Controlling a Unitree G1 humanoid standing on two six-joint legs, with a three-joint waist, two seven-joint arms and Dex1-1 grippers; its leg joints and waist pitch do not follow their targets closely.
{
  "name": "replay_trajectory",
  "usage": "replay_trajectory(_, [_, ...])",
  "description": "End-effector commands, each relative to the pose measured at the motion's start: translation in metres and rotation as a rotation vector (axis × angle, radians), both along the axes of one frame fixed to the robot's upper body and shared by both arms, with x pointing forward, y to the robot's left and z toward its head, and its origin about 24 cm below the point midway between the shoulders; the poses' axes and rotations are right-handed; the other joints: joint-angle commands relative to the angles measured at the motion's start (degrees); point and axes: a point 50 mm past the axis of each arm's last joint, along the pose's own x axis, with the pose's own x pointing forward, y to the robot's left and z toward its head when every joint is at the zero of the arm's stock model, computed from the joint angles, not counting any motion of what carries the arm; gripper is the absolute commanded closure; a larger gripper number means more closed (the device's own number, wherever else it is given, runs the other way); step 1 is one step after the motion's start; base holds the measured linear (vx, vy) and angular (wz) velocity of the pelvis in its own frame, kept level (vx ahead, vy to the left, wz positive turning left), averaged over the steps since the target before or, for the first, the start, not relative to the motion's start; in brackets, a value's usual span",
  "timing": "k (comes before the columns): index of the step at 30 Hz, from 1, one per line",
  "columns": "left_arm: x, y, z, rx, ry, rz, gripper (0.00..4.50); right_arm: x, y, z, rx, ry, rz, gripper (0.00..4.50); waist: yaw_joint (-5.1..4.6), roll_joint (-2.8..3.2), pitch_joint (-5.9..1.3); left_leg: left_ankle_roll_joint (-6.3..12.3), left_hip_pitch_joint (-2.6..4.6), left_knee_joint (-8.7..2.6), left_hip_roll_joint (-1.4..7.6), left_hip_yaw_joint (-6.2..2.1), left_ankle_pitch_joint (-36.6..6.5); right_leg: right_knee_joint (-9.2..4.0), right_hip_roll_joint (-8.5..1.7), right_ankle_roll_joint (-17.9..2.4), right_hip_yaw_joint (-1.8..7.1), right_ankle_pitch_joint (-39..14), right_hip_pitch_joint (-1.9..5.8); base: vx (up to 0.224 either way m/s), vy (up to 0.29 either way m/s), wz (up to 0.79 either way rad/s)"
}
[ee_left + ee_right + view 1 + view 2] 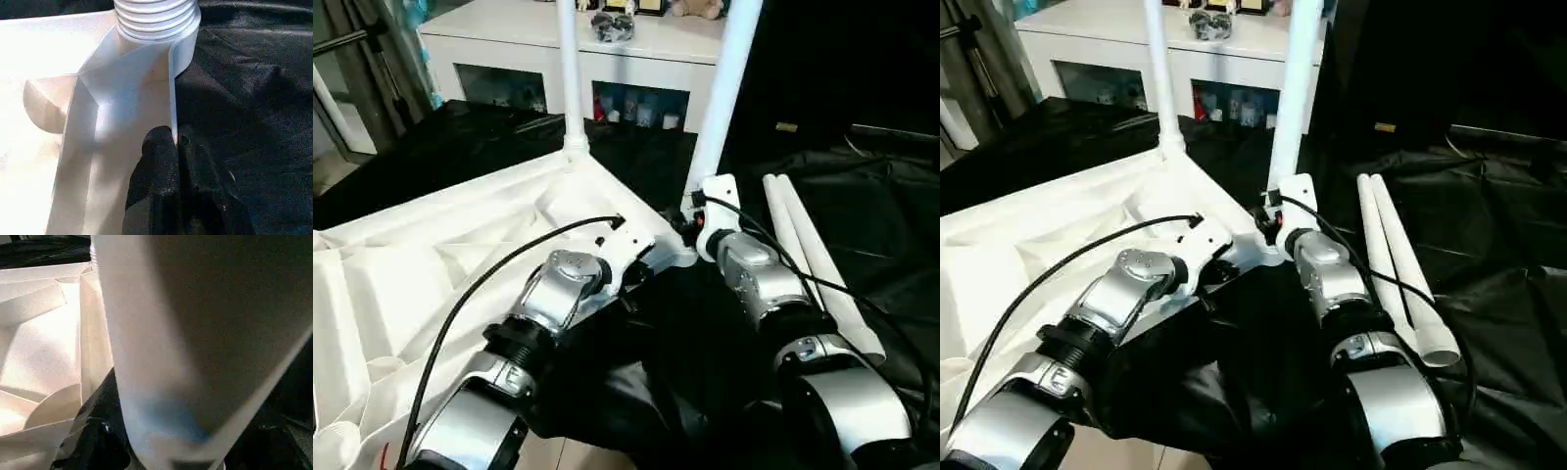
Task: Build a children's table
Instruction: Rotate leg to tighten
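Note:
The children's table top (431,264) lies upside down, white, with its ribbed underside up. One white leg (568,78) stands upright in the far corner socket. A second leg (724,88) rises at the near right corner, and my right gripper (698,220) is shut around its lower end; in the right wrist view this leg (146,333) passes close between the fingers (93,435). My left gripper (175,147) is shut on the top's thin side rim (172,98), just below the ridged round socket (156,19). In the left eye view the left gripper (631,262) sits at that same corner.
Two loose white legs (808,255) lie side by side on the black cloth (881,215) to the right of my right arm. A white glass-door cabinet (636,59) stands behind the work. A black cable (489,269) runs across the table top to my left wrist.

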Motion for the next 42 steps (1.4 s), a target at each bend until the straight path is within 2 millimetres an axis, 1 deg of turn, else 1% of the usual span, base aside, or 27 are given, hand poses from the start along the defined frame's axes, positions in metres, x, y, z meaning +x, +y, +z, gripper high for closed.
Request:
replay_trajectory(1, [0.007, -0.009, 0.02, 0.002, -0.101, -0.045, 4.5, -0.028, 0.017, -0.05, 0.035, 0.248, 0.05, 2.23, 0.09, 0.46, -1.72, 0.19, -0.25, -4.31, 1.43, -0.78, -20.38, -5.9, -4.76, -7.79, 2.74, -25.51, 1.21, 0.0, 0.0, 0.0])
replay_trajectory(3, [0.007, -0.007, 0.022, 0.018, -0.126, -0.06, 4.5, -0.024, 0.018, -0.043, 0.042, 0.219, 0.068, 1.84, -0.01, 0.49, -1.72, 0.09, -0.29, -4.4, 1.46, -0.91, -21.04, -6.0, -4.75, -7.25, 2.67, -26.47, 1.15, 0.0, 0.0, 0.0])
replay_trajectory(4, [0.007, -0.006, 0.023, 0.015, -0.133, -0.074, 4.5, -0.022, 0.018, -0.04, 0.049, 0.202, 0.076, 1.82, -0.12, 0.35, -1.78, 0.13, -0.36, -4.42, 1.51, -0.84, -20.78, -6.01, -4.74, -7.32, 2.72, -25.76, 1.13, 0.0, 0.0, 0.0])
replay_trajectory(6, [0.006, -0.006, 0.024, 0.01, -0.134, -0.085, 4.5, -0.021, 0.018, -0.036, 0.058, 0.189, 0.085, 1.78, -0.03, 0.44, -1.9, 0.09, -0.38, -4.37, 1.52, -0.79, -19.95, -5.95, -4.78, -7.67, 2.81, -24.43, 1.17, 0.0, 0.0, 0.0])
replay_trajectory(7, [0.005, -0.003, 0.026, -0.003, -0.138, -0.108, 4.5, -0.016, 0.018, -0.026, 0.102, 0.158, 0.107, 1.52, -0.09, 0.46, -2.13, 0.29, -0.92, -4.4, 1.61, -0.76, -17.5, -5.2, -4.66, -8.85, 2.88, -19.32, 1.67, 0.0, 0.0, 0.0])
replay_trajectory(9, [0.005, -0.001, 0.026, -0.01, -0.132, -0.111, 4.5, -0.015, 0.017, -0.021, 0.106, 0.142, 0.15, 1.38, -0.14, 0.58, -2.31, 0.73, -1.0, -4.17, 1.63, -0.59, -15.86, -4.87, -4.64, -10.08, 2.9, -15.9, 1.83, 0.0, 0.0, 0.0])
replay_trajectory(11, [0.004, 0.0, 0.027, -0.027, -0.133, -0.12, 4.5, -0.014, 0.015, -0.017, 0.096, 0.123, 0.176, 1.34, -0.05, 0.58, -2.75, 1.53, -1.28, -3.65, 1.58, -0.35, -11.01, -4.07, -4.58, -12.13, 2.92, -8.21, 2.13, 0.0, 0.0, 0.0])
replay_trajectory(12, [0.004, 0.0, 0.027, -0.032, -0.134, -0.125, 4.5, -0.014, 0.015, -0.017, 0.095, 0.12, 0.184, 1.23, -0.01, 0.62, -2.86, 1.81, -1.28, -3.51, 1.59, -0.27, -9.79, -3.86, -4.52, -12.72, 2.9, -6.13, 2.16, 0.0, 0.0, 0.0])
replay_trajectory(13, [0.002, 0.001, 0.028, -0.043, -0.131, -0.142, 4.5, -0.013, 0.012, -0.013, 0.08, 0.101, 0.216, 0.98, -0.03, 0.55, -2.96, 2.48, -1.48, -3.29, 1.57, -0.2, -7.38, -3.36, -4.42, -13.83, 2.85, -2.02, 2.35, 0.0, 0.0, 0.0])
replay_trajectory(14, [0.002, 0.002, 0.028, -0.047, -0.128, -0.149, 4.5, -0.013, 0.011, -0.011, 0.069, 0.091, 0.232, 0.98, 0.1, 0.58, -3.05, 3.23, -1.52, -3.09, 1.55, -0.12, -5.63, -2.99, -4.4, -14.76, 2.8, 1.41, 2.5, 0.0, 0.0, 0.0])
replay_trajectory(16, [-0.002, 0.004, 0.027, -0.047, -0.121, -0.187, 4.5, -0.014, 0.007, -0.008, 0.042, 0.078, 0.279, 0.85, 0.14, 0.5, -3.08, 4.35, -1.71, -2.92, 1.47, -0.08, -4.29, -2.73, -4.42, -15.44, 2.73, 4.08, 2.75, 0.0, 0.0, 0.0])
replay_trajectory(18, [-0.002, 0.005, 0.026, -0.043, -0.113, -0.194, 4.5, -0.015, 0.006, -0.008, 0.034, 0.076, 0.295, 0.85, 0.24, 0.54, -3.14, 4.86, -1.61, -2.82, 1.5, -0.04, -3.63, -2.64, -4.46, -15.83, 2.73, 5.1, 2.75, 0.0, 0.0, 0.0])
replay_trajectory(19, [-0.005, 0.01, 0.023, -0.038, -0.1, -0.225, 4.5, -0.02, -0.001, -0.007, 0.017, 0.086, 0.373, 0.85, 0.44, 0.54, -3.0, 5.3, -1.5, -2.82, 1.55, 0.03, -4.04, -2.78, -4.45, -15.92, 2.72, 4.37, 2.69, 0.0, 0.0, 0.0])
replay_trajectory(20, [-0.006, 0.011, 0.023, -0.038, -0.094, -0.234, 4.5, -0.021, -0.004, -0.008, 0.004, 0.088, 0.388, 0.85, 0.64, 0.54, -2.95, 5.38, -1.52, -2.82, 1.6, 0.01, -4.54, -2.78, -4.5, -15.71, 2.73, 3.28, 2.85, 0.0, 0.0, 0.0])
replay_trajectory(22, [-0.008, 0.014, 0.022, -0.043, -0.084, -0.265, 4.5, -0.024, -0.011, -0.007, -0.019, 0.082, 0.44, 0.85, 0.78, 0.52, -2.8, 5.08, -1.55, -2.83, 1.66, 0.07, -5.12, -3.0, -4.6, -15.43, 2.78, 1.4, 2.81, 0.0, 0.0, 0.0])
replay_trajectory(23, [-0.008, 0.014, 0.022, -0.043, -0.082, -0.27, 4.5, -0.025, -0.012, -0.007, -0.019, 0.081, 0.447, 0.85, 0.87, 0.61, -2.83, 4.6, -1.46, -2.83, 1.73, 0.07, -5.25, -2.9, -4.62, -15.42, 2.81, 0.64, 2.73, 0.0, 0.0, 0.0])
replay_trajectory(24, [-0.008, 0.015, 0.022, -0.043, -0.08, -0.274, 4.5, -0.025, -0.012, -0.007, -0.018, 0.079, 0.454, 0.85, 0.87, 0.61, -2.83, 4.6, -1.46, -2.83, 1.73, 0.07, -5.25, -2.9, -4.62, -15.42, 2.81, 0.64, 2.73, 0.0, 0.0, 0.0])
replay_trajectory(25, [-0.011, 0.017, 0.022, -0.048, -0.076, -0.314, 4.5, -0.027, -0.016, -0.004, -0.011, 0.063, 0.492, 0.85, 0.96, 0.55, -2.71, 4.29, -1.42, -2.85, 1.7, 0.05, -5.54, -3.0, -4.57, -15.27, 2.79, -0.1, 2.77, 0.0, 0.0, 0.0])
replay_trajectory(28, [-0.014, 0.02, 0.022, -0.049, -0.065, -0.36, 4.5, -0.031, -0.02, 0.0, -0.003, 0.039, 0.545, 0.85, 1.09, 0.59, -2.82, 4.4, -1.39, -2.72, 1.77, 0.1, -4.98, -2.71, -4.52, -15.48, 2.83, 1.37, 2.77, 0.0, 0.0, 0.0])
replay_trajectory(31, [-0.02, 0.026, 0.021, -0.066, -0.045, -0.439, 4.5, -0.037, -0.025, 0.005, 0.018, 0.032, 0.611, 0.85, 1.47, 0.48, -2.9, 5.38, -1.5, -2.49, 1.73, 0.15, -3.27, -2.31, -4.41, -15.94, 2.76, 4.35, 2.93, 0.0, 0.0, 0.0])
replay_trajectory(34, [-0.024, 0.031, 0.019, -0.066, -0.028, -0.491, 4.5, -0.044, -0.029, 0.007, 0.007, 0.04, 0.692, 0.85, 2.13, 0.58, -2.86, 5.88, -1.34, -2.39, 1.79, 0.23, -3.59, -2.39, -4.34, -15.48, 2.68, 3.26, 2.78, 0.0, 0.0, 0.0])
replay_trajectory(35, [-0.024, 0.032, 0.019, -0.066, -0.024, -0.499, 4.5, -0.046, -0.03, 0.007, 0.003, 0.043, 0.709, 0.85, 2.24, 0.59, -2.82, 5.56, -1.31, -2.43, 1.85, 0.26, -4.06, -2.39, -4.36, -15.44, 2.7, 2.44, 2.69, 0.0, 0.0, 0.0])
replay_trajectory(37, [-0.025, 0.033, 0.019, -0.065, -0.018, -0.513, 4.5, -0.049, -0.03, 0.006, -0.002, 0.051, 0.736, 1.09, 2.31, 0.52, -2.72, 4.87, -1.27, -2.5, 1.86, 0.25, -4.78, -2.5, -4.4, -15.17, 2.75, 0.82, 2.64, 0.0, 0.0, 0.0])
replay_trajectory(38, [-0.025, 0.034, 0.018, -0.064, -0.017, -0.52, 4.5, -0.05, -0.03, 0.005, -0.003, 0.053, 0.745, 1.17, 2.38, 0.61, -2.69, 4.39, -1.2, -2.53, 1.88, 0.2, -5.54, -2.65, -4.48, -15.0, 2.75, -0.58, 2.56, 0.0, 0.0, 0.0])
replay_trajectory(40, [-0.026, 0.036, 0.018, -0.057, -0.013, -0.542, 4.5, -0.054, -0.03, 0.004, -0.009, 0.065, 0.773, 1.22, 2.51, 0.61, -2.65, 3.84, -1.07, -2.54, 1.83, 0.25, -6.34, -2.79, -4.42, -14.6, 2.8, -2.15, 2.47, 0.0, 0.0, 0.0])
replay_trajectory(41, [-0.027, 0.036, 0.017, -0.056, -0.012, -0.545, 4.5, -0.054, -0.029, 0.003, -0.011, 0.067, 0.777, 1.5, 2.5, 0.5, -2.69, 3.62, -1.17, -2.57, 1.81, 0.2, -6.2, -2.68, -4.41, -14.37, 2.82, -2.2, 2.57, 0.0, 0.0, 0.0])
replay_trajectory(42, [-0.027, 0.037, 0.017, -0.055, -0.01, -0.546, 4.5, -0.055, -0.029, 0.002, -0.013, 0.068, 0.778, 1.5, 2.51, 0.49, -2.67, 3.52, -1.2, -2.56, 1.76, 0.21, -6.17, -2.71, -4.37, -14.23, 2.82, -2.31, 2.56, 0.0, 0.0, 0.0])
